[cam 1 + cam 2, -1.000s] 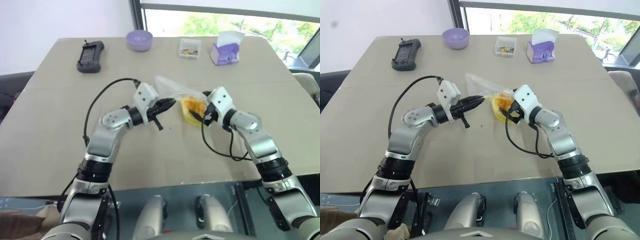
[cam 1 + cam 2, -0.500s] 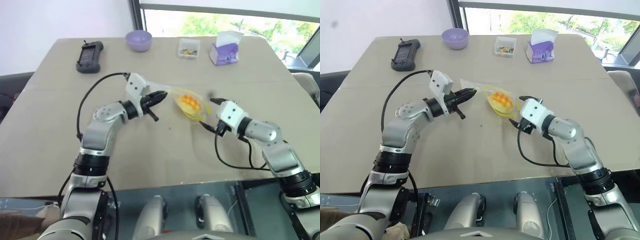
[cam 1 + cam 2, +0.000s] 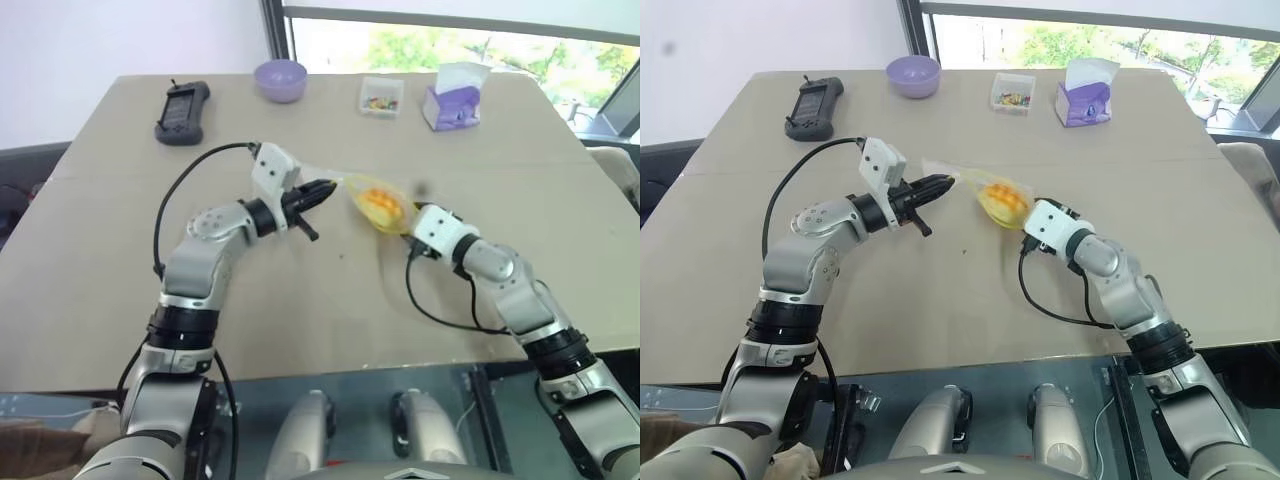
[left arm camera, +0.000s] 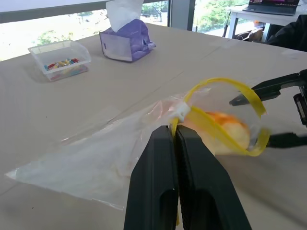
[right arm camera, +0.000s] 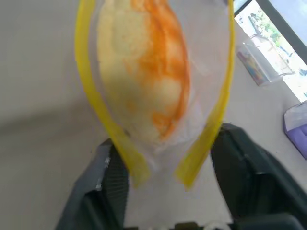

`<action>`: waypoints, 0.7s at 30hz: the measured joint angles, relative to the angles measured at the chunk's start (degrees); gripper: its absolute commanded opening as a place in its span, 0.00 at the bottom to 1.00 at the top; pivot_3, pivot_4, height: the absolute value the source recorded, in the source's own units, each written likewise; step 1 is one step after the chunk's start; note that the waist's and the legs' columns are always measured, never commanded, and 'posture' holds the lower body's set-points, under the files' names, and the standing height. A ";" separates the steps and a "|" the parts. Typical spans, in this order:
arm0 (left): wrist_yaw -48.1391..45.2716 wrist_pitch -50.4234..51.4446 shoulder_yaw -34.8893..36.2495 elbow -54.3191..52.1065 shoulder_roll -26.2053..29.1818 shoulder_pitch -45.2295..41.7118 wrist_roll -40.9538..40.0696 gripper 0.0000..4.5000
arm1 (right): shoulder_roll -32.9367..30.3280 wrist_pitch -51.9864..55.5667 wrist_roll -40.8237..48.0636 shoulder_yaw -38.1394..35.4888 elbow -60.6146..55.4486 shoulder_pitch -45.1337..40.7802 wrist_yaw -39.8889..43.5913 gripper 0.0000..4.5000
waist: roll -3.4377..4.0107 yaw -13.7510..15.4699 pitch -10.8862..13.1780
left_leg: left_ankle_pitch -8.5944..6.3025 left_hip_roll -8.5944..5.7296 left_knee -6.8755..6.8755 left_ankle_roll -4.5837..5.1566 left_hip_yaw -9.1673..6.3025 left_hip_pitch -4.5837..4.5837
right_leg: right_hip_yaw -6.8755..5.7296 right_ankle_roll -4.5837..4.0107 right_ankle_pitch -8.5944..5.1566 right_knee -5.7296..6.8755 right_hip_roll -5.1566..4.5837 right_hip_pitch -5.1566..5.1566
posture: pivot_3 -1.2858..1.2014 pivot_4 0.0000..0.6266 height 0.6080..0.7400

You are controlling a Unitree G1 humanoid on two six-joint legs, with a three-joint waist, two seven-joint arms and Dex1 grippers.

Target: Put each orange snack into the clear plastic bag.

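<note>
Pinching clear plastic bag (image 3: 345, 188) at yellow seal corner: left gripper (image 4: 175, 136), fingers closed. Lying inside bag, held above table (image 3: 120, 260) centre: orange snack (image 3: 377, 203). Straddling bag mouth at snack's four o'clock: right gripper (image 5: 165, 158), fingers apart.

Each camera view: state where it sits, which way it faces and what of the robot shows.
Head views: look forward and down over the table; both arms show.
Left wrist view: looks along shut fingers pinching the clear plastic bag.
Right wrist view: faces the bag's yellow-edged mouth, fingers either side.
Shared: the orange snack inside the bag.
</note>
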 measured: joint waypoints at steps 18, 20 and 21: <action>-1.60 -4.78 -0.08 8.18 1.49 -9.56 1.71 0.00 | -7.68 -2.26 7.17 -5.96 8.50 -16.38 9.60 0.00 | 0.01 0.01 0.02 | 0.00 -0.02 0.07 0.01 0.08 0.00 | -0.03 0.00 0.00 0.01 0.00 0.03 | 0.52 0.24 1.00; -2.08 -7.82 -0.74 11.22 0.68 -12.02 2.90 0.00 | -7.92 -5.91 5.62 -5.96 13.43 -20.03 7.24 0.00 | 0.01 0.00 0.02 | 0.00 -0.02 0.06 0.00 0.18 -0.03 | -0.05 0.00 0.00 -0.02 0.00 0.03 | 0.52 0.24 1.00; -2.11 -9.72 -1.15 12.73 0.29 -12.90 3.61 0.00 | -8.07 -8.14 4.74 -5.95 15.68 -21.00 6.09 0.00 | 0.00 -0.01 0.02 | 0.03 -0.01 0.03 -0.04 0.25 -0.03 | -0.04 0.00 0.00 -0.08 0.00 0.03 | 0.52 0.24 1.00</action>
